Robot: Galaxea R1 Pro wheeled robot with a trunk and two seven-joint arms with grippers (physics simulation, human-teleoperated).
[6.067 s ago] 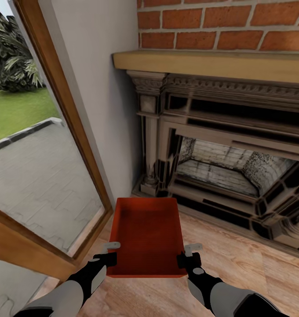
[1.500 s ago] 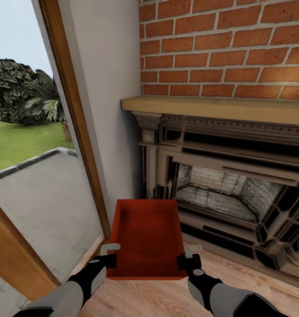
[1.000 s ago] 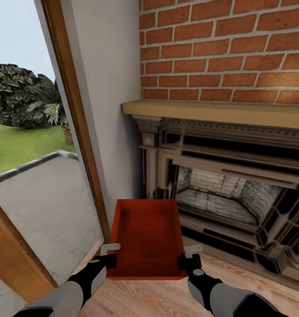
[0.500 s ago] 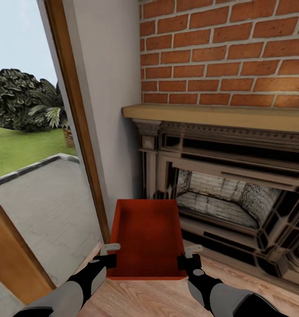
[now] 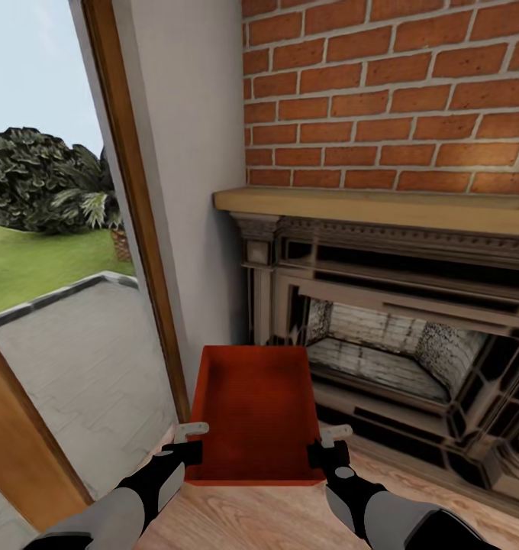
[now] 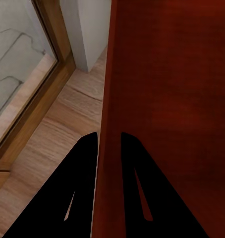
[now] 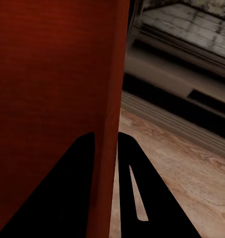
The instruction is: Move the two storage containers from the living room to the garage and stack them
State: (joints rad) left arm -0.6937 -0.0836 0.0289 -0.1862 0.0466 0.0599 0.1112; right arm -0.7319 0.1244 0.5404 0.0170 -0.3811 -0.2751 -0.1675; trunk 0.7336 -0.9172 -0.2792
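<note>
I am holding one orange-red storage container (image 5: 253, 412) out in front of me, between my two arms, above the light wood floor (image 5: 290, 519) of the living room. My left gripper (image 5: 188, 443) is clamping the container's left wall near its near corner, one finger inside and one outside. My right gripper (image 5: 327, 444) is clamping the right wall the same way. The open bin is tilted, its far end raised and pointing toward the grey wall. The glass door (image 5: 69, 321) is standing to my left, the dark fireplace (image 5: 397, 336) to my right, red brick chimney (image 5: 397, 92) above it.
</note>
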